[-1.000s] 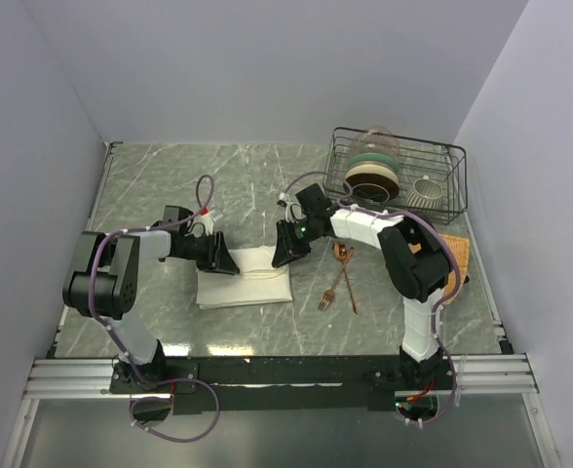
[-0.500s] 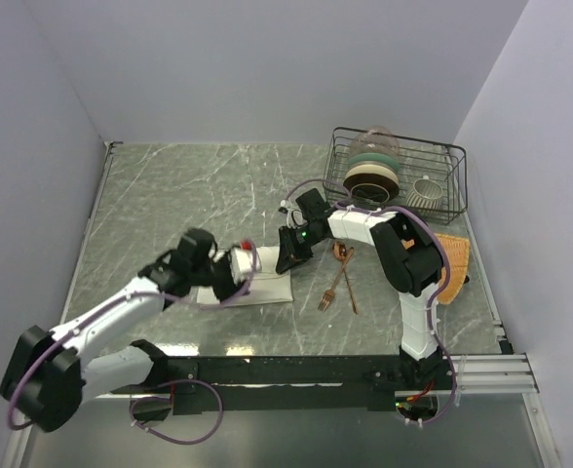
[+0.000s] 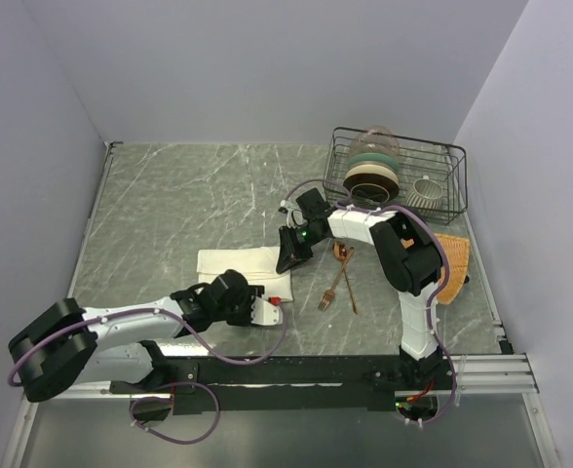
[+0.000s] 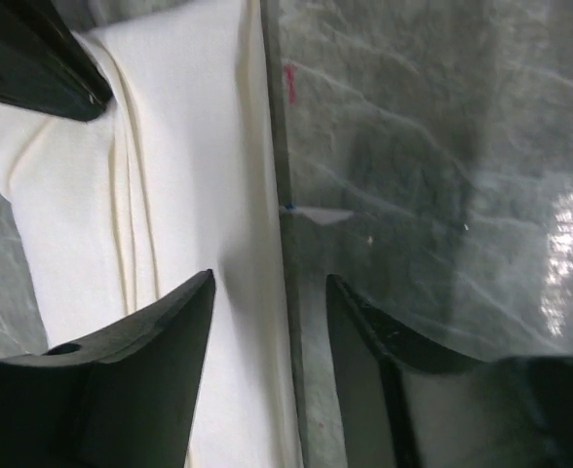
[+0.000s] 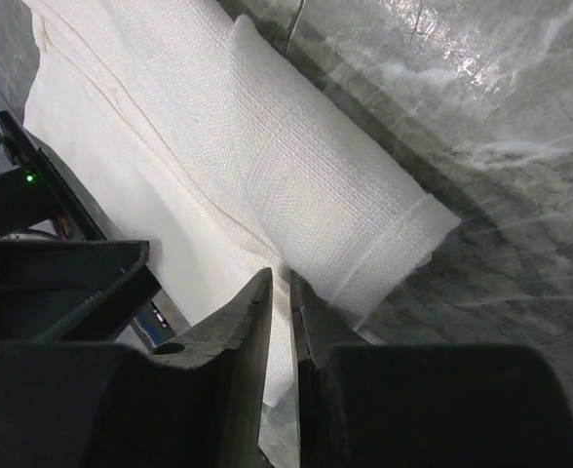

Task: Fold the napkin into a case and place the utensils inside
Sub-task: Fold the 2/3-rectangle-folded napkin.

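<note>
Folding is going on: the right gripper [image 5: 281,276] is pinching the napkin [image 3: 238,265] at frame centre by its right end; the open left gripper [image 4: 269,281] is straddling its lower edge and probably needs closing next.

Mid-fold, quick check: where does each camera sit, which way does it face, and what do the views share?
Top external: above and behind the bases, looking down on the table; both arms, left hand, right hand, napkin and utensils show.
Left wrist: on the left arm, looking past its open fingers at the napkin's edge and bare table.
Right wrist: on the right arm, looking along its near-shut fingers pinching the napkin's edge.
Shared: all three show the napkin.
</note>
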You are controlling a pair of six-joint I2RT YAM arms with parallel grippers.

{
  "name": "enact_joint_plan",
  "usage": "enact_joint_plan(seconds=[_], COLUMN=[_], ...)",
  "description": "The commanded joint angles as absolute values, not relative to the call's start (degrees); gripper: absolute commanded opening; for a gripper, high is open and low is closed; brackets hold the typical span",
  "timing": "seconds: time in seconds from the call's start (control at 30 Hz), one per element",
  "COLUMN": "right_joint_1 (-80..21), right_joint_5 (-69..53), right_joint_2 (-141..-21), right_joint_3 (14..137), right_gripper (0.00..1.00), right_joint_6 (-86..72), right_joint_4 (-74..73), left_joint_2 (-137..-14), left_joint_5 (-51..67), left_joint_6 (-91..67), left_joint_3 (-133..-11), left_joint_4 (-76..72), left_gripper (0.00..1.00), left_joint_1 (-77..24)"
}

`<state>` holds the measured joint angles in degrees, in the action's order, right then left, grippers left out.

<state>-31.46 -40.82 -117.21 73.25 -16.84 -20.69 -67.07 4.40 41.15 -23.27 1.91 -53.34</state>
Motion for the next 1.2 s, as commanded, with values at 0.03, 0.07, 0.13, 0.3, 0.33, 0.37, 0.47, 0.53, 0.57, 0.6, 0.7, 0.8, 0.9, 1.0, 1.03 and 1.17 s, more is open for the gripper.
enact_joint_plan(seconds=[0.03,0.07,0.13,0.3,0.33,0.37,0.47,0.53,0.57,0.6,0.7,0.8,0.9,1.0,1.03,1.17], right_joint_1=[-31.0,-31.1,-31.0,-31.0,-31.1,-31.0,-31.0,-31.0,-31.1,-31.0,-31.0,-31.1,-31.0,-30.9,-31.1,-31.0], right_joint_5=[-34.5,-34.5,-33.9,-32.8,-32.8,-32.8,-32.9,-32.8,-32.8,-32.8,-32.8,-32.8,-32.8,-33.0,-33.0,-33.0], right_joint_2=[-119.5,-119.5,-119.4,-118.6,-118.7,-118.7,-119.4,-119.5,-119.5,-119.5,-119.6,-119.9,-120.1,-120.1,-120.1,-120.3], right_joint_3=[72.9,72.9,72.8,71.8,72.0,72.1,72.8,73.5,73.6,73.7,74.1,74.2,74.3,74.3,74.3,74.3], right_gripper=[0.21,0.21,0.20,0.19,0.19,0.19,0.19,0.19,0.19,0.19,0.19,0.19,0.19,0.19,0.19,0.19], right_joint_6=[-14.1,-13.9,-13.4,-12.4,-12.1,-12.0,-11.3,-10.7,-10.4,-10.4,-9.9,-9.9,-9.9,-10.1,-10.2,-10.3], right_joint_4=[-22.7,-22.7,-22.8,-22.1,-22.3,-22.2,-22.8,-23.3,-23.3,-23.4,-23.6,-23.8,-23.7,-23.6,-23.6,-23.6], left_joint_2=[-72.0,-72.3,-73.6,-73.4,-73.9,-74.1,-74.9,-75.8,-76.3,-76.9,-80.3,-79.3,-77.6,-78.1,-79.2,-82.7], left_joint_5=[-1.7,-2.0,-1.6,8.8,11.1,14.0,20.8,24.0,25.2,27.3,28.7,27.3,22.5,17.9,16.6,11.4], left_joint_6=[43.9,43.9,43.2,35.0,34.5,33.4,32.3,31.9,31.5,31.4,31.1,32.6,33.4,32.4,32.1,31.6], left_joint_3=[-21.7,-21.8,-23.9,-35.0,-36.2,-37.3,-41.3,-43.9,-44.9,-46.8,-49.8,-47.1,-43.0,-40.5,-40.3,-39.9], left_joint_4=[-5.2,-4.5,-1.5,15.8,17.3,18.4,22.6,24.9,25.4,26.0,27.9,25.2,21.2,17.5,16.7,14.5], left_gripper=[0.45,0.40,0.23,0.04,0.03,0.02,0.01,0.01,0.01,0.01,0.02,0.14,0.27,0.35,0.36,0.41], left_joint_1=[-55.9,-55.9,-55.9,-51.4,-49.5,-48.7,-45.2,-42.4,-41.5,-40.5,-37.7,-38.1,-41.4,-44.5,-45.5,-46.8])
